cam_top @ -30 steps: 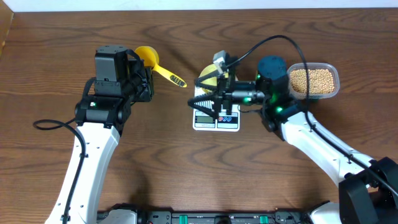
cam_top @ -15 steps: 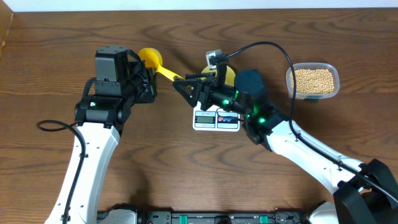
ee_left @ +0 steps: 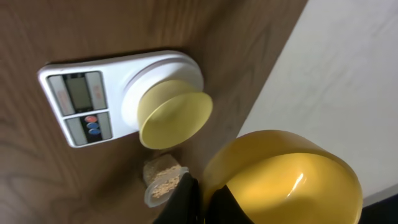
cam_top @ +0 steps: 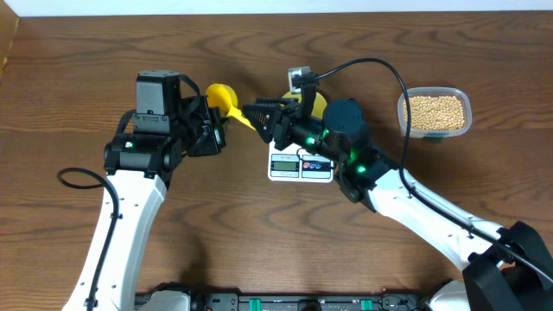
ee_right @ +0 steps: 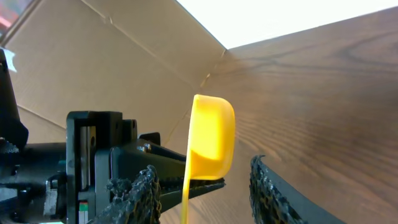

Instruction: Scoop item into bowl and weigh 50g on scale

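Overhead, right arm (cam_top: 415,194) hides most of bowl (ee_left: 176,118), which we find on scale (ee_left: 74,106). Beans (cam_top: 435,111) in tub (cam_top: 401,112). Left gripper (cam_top: 212,125) clamps scoop (cam_top: 221,93); right gripper (ee_right: 202,193) straddles its handle (ee_right: 186,202), unclosed, narrower than 1 second ago.

No legible text (scale (cam_top: 300,166) display too blurred)

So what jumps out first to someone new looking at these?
The yellow scoop, gripped by the left gripper mid-table, with the right gripper open around its handle. Just right of it, a pale-yellow bowl sits on the white scale; a clear tub of tan beans stands far right.
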`<state>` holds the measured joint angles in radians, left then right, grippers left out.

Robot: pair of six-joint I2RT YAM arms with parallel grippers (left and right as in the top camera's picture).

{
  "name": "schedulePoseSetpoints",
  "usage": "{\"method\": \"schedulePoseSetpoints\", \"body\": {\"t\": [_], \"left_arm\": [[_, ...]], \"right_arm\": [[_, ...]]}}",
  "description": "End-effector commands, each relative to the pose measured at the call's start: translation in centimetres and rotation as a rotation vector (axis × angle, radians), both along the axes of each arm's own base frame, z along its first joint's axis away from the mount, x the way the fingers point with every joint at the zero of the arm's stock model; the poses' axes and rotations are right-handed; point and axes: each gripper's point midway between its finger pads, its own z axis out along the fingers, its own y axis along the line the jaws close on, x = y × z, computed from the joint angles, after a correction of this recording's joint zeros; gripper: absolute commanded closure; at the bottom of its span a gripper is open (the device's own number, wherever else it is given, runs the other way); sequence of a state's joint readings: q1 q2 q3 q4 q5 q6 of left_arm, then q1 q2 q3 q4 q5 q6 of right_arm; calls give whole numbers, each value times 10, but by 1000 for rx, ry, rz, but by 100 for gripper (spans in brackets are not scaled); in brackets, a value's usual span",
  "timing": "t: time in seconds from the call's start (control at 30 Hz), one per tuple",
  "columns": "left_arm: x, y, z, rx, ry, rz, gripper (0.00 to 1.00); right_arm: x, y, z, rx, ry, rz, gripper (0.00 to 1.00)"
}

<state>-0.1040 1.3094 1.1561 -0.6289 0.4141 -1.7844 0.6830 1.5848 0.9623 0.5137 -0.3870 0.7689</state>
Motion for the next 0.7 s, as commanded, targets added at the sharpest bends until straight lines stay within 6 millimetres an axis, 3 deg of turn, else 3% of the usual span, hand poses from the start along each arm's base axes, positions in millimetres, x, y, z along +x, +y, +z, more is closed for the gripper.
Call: {"method": "schedulePoseSetpoints", "body": {"t": [0.0, 0.67], "left_arm": [[-4, -10, 2, -18, 9, -30, 93], [-3, -7, 0, 44, -16, -58, 92]], "right_arm": [[-3, 7, 5, 2, -2, 4, 56], [-4, 6, -5, 4, 85, -3, 70]]}}
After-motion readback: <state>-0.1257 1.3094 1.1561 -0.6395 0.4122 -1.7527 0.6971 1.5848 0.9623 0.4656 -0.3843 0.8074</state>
